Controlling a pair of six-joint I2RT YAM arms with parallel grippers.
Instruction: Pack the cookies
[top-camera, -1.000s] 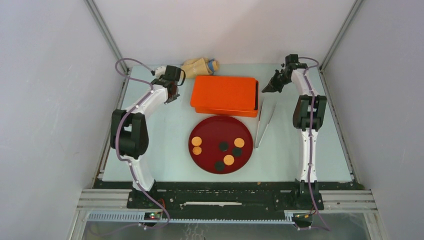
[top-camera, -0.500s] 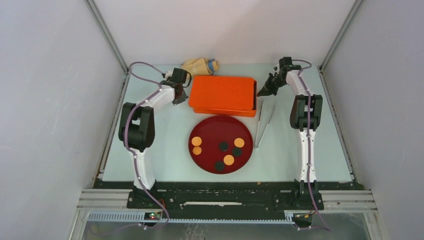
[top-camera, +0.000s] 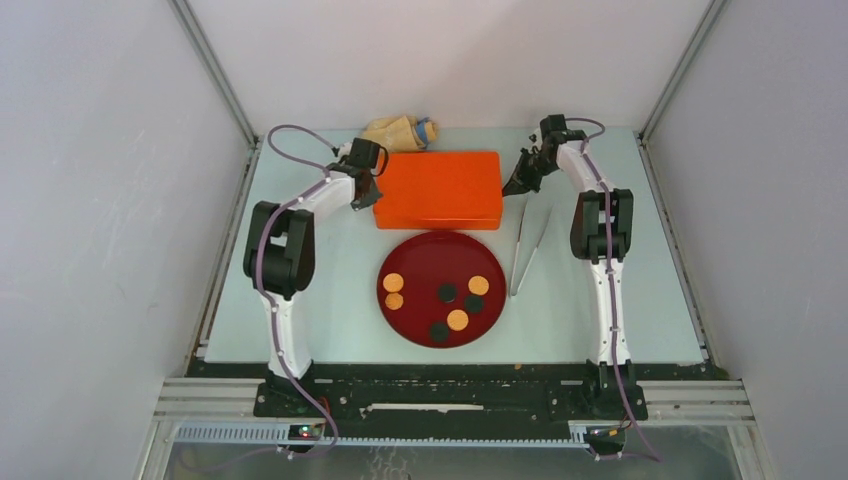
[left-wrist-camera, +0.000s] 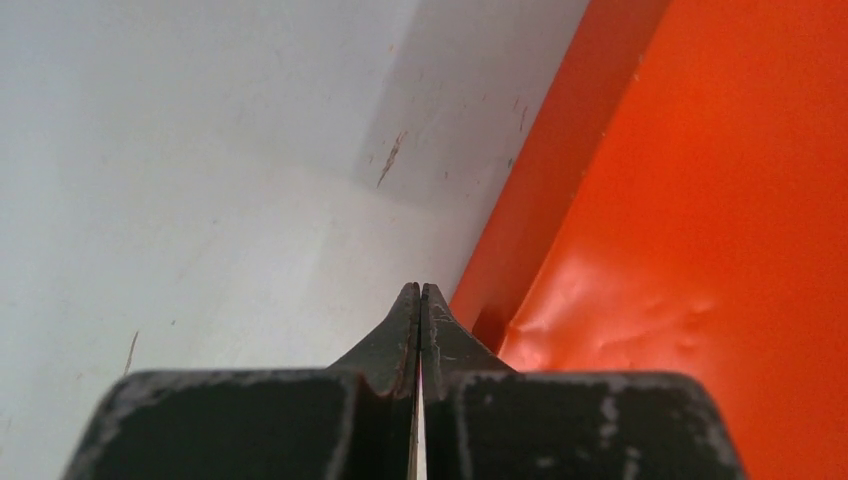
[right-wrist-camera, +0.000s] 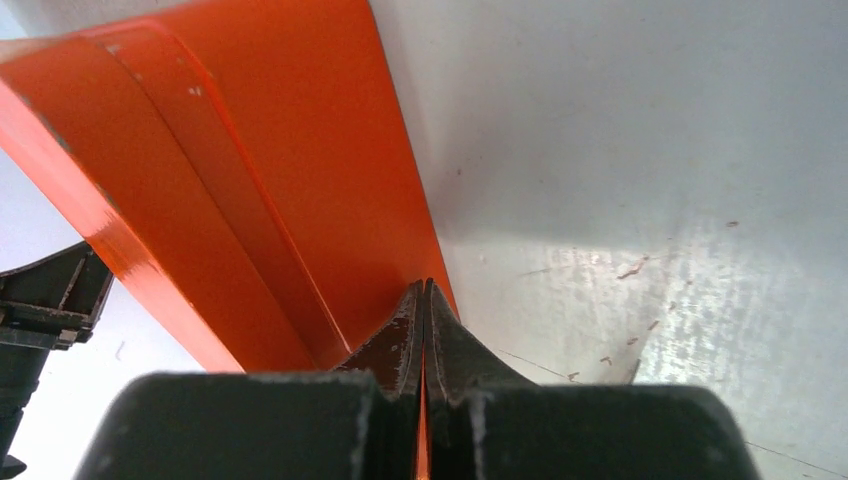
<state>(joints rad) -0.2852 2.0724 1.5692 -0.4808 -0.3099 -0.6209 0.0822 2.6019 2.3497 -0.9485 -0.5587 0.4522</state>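
Two grippers, each clenched empty — left gripper (left-wrist-camera: 420, 288), right gripper (right-wrist-camera: 424, 285) — are set at opposite ends of the orange box (top-camera: 438, 188); it is being closed, its halves pushed together from both ends.

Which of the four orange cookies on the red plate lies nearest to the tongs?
The orange cookie at the right side of the red plate, closest to the tongs. Two others lie at the left, one near the front.
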